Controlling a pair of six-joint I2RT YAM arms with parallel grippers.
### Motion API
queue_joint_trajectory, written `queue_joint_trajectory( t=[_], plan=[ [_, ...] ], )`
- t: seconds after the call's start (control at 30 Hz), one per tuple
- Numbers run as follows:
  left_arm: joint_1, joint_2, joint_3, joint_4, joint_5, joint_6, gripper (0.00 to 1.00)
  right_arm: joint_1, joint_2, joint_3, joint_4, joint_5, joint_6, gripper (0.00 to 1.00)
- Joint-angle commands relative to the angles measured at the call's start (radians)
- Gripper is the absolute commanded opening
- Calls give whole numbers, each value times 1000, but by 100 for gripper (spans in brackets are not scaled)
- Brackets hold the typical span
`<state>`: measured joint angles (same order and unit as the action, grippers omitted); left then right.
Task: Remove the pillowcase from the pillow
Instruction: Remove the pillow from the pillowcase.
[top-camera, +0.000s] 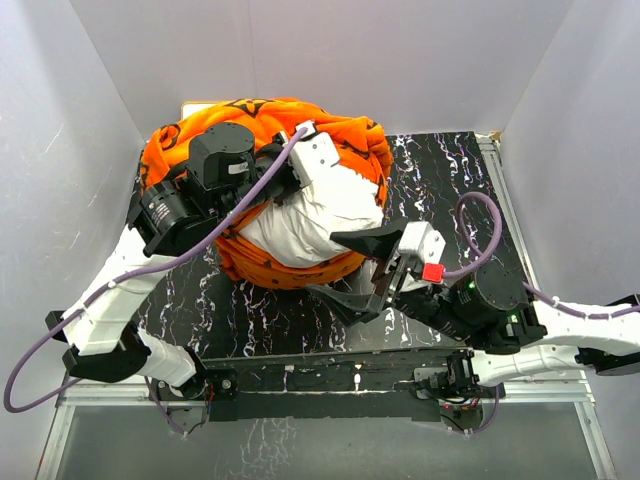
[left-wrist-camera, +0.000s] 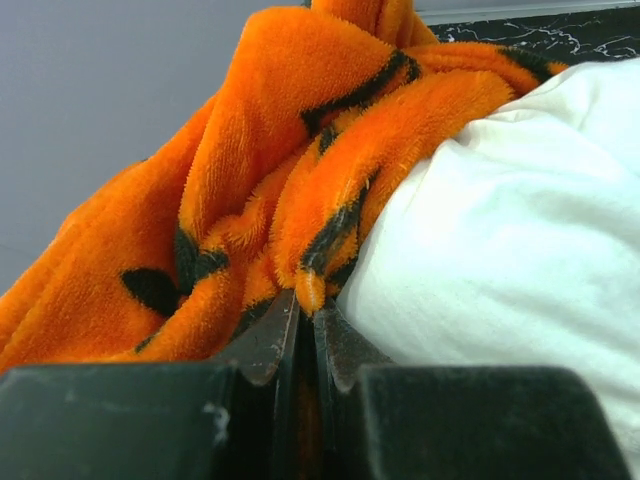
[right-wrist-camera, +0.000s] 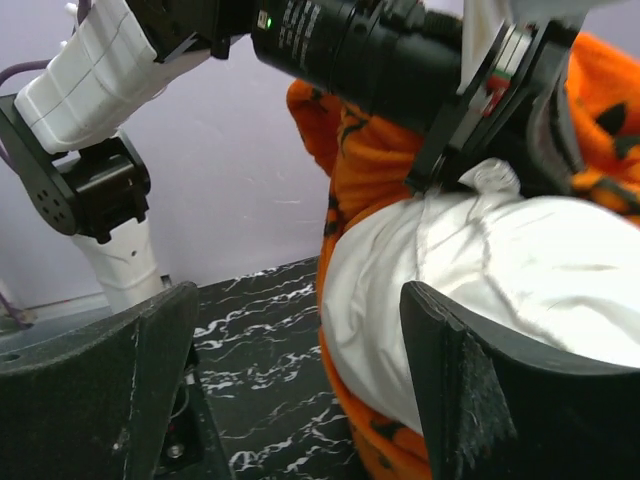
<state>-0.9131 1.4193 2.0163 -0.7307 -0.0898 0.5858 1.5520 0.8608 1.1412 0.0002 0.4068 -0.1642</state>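
Observation:
The orange pillowcase (top-camera: 262, 118) with dark motifs is bunched in a ring around the white pillow (top-camera: 312, 222), whose near side bulges out bare. My left gripper (top-camera: 338, 160) reaches over the pillow from the left. In the left wrist view it (left-wrist-camera: 305, 300) is shut on an orange fold of the pillowcase (left-wrist-camera: 250, 150), right beside the pillow (left-wrist-camera: 520, 220). My right gripper (top-camera: 360, 272) is open and empty at the pillow's near right side. In the right wrist view (right-wrist-camera: 300, 380) its right finger sits against the pillow (right-wrist-camera: 480, 270), with the pillowcase (right-wrist-camera: 365, 170) behind.
The black marbled table (top-camera: 450, 180) has grey walls on three sides; the pillow is held up well above its left side. A purple cable (top-camera: 480, 215) loops above the right arm. The left arm (right-wrist-camera: 90, 120) stands to the left in the right wrist view.

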Motion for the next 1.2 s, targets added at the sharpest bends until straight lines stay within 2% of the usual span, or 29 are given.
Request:
queue_joint_trajectory(
  t=[0.0, 0.27, 0.4, 0.5, 0.63, 0.77, 0.87, 0.97, 1.17],
  plan=[
    [21, 19, -35, -206, 12, -84, 0, 8, -6, 128, -21, 5, -161, 86],
    [25, 22, 4, -264, 118, -118, 0, 7, 58, 251, -118, 105, -328, 92],
    [24, 24, 22, -275, 155, -127, 0, 7, 149, 350, -246, 133, -385, 96],
    [24, 35, 47, -282, 159, -132, 0, 7, 203, 401, -342, 137, -377, 99],
    [25, 32, 55, -284, 171, -137, 0, -6, 241, 382, -400, 181, -376, 100],
    [24, 30, 65, -283, 180, -141, 0, -122, 295, 369, -474, 84, -304, 98],
    [24, 36, 86, -293, 189, -144, 0, -234, 339, 351, -530, -17, -239, 91],
    [25, 41, 109, -301, 179, -147, 0, -308, 351, 317, -526, -88, -209, 77],
    [26, 9, 49, -206, 92, -108, 0, -336, 328, 251, -461, -175, -166, 39]
  ],
)
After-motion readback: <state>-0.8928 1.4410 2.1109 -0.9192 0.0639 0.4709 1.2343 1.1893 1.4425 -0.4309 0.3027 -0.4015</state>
